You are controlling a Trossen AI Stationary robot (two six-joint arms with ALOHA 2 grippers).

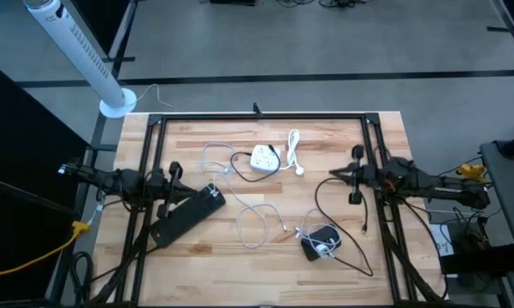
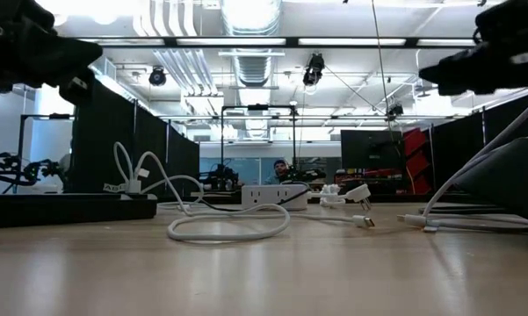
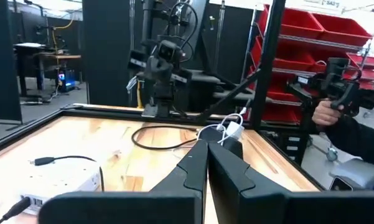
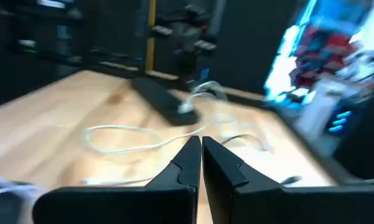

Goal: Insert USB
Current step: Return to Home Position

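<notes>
A white power hub point(image 1: 262, 158) sits at the middle of the table, toward the far side, with a black cord point(image 1: 239, 158) plugged into it. A loose white cable point(image 1: 255, 221) loops across the wood; its plug end point(image 2: 366, 221) lies flat on the table. A black power strip point(image 1: 186, 216) lies at the left. My left gripper point(image 1: 176, 174) is shut and level above the table's left side, holding nothing point(image 3: 204, 144). My right gripper point(image 1: 332, 174) is shut and level above the right side, also holding nothing point(image 4: 196, 142).
A small black block point(image 1: 319, 244) with a white cable on it lies near the front right, and a thin black cord point(image 1: 359, 257) curves around it. The hub's own white cord with its plug point(image 1: 292, 150) lies bundled beside it. A person point(image 3: 342, 118) sits beyond the table's front edge, toward the right.
</notes>
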